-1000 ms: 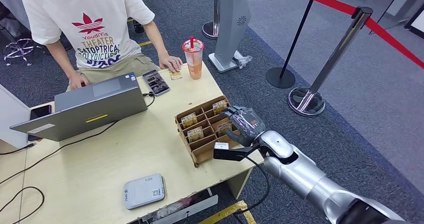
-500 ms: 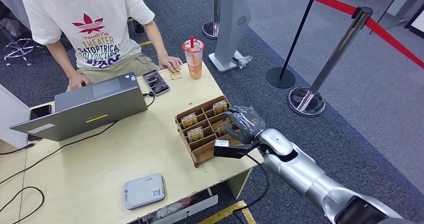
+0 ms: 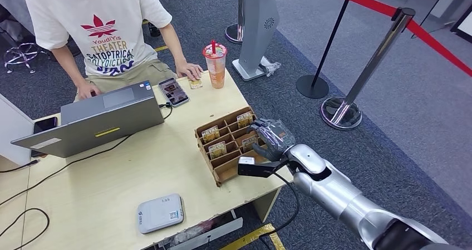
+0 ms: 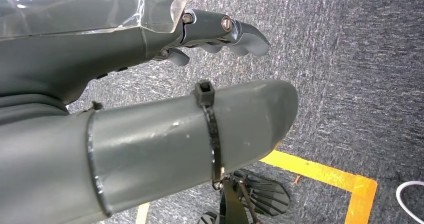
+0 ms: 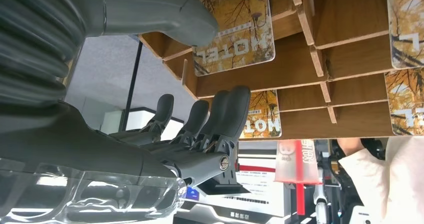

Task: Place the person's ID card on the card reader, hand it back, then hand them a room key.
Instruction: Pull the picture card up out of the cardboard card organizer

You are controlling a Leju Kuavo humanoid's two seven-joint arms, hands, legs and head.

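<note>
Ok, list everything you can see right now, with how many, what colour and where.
table: one, pale wood, centre
laptop: one, grey, table's far left
card reader: one, white, near edge
card rack: one, brown, table's right
room key cards: four visible, yellow-brown, in rack slots
phones: two, dark, beside laptop
drink cup: one, orange, far corner
stanchions: two, silver and black, right floor
person: one, white shirt, behind table
left hand: grey, hanging over carpet
right hand: grey, at rack

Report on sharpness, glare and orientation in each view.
Head view: even lighting, sharp, mild glare on the stanchion base. Left wrist view: left hand close and large, carpet sharp. Right wrist view: turned upside down, key cards readable, right hand soft, glare on its clear cover.
</note>
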